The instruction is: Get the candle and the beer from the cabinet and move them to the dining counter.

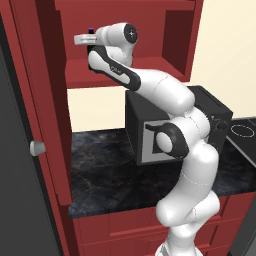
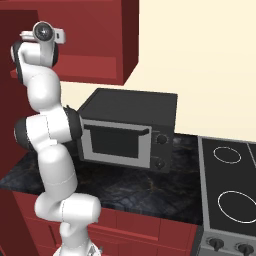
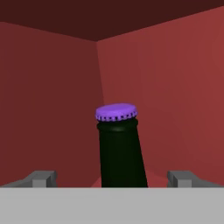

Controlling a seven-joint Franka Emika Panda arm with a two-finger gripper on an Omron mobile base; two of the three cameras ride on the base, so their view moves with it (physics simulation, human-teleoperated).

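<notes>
The beer (image 3: 118,148), a dark bottle with a purple cap (image 3: 116,112), stands upright inside the dark red cabinet (image 3: 166,87), close in front of the hand. My gripper (image 3: 114,179) is open, one fingertip (image 3: 43,178) on each side of the bottle's neck, well apart from the glass. From the left base view the hand (image 1: 88,46) reaches onto the cabinet's shelf (image 1: 100,76), with the purple cap (image 1: 91,30) just above it. The candle and the dining counter are out of view.
The cabinet's open door (image 1: 37,90) hangs at the left, over a black marble worktop (image 1: 100,170) with red drawer fronts. A black microwave (image 2: 127,130) sits on the worktop under the arm. A stove (image 2: 230,200) lies to the right.
</notes>
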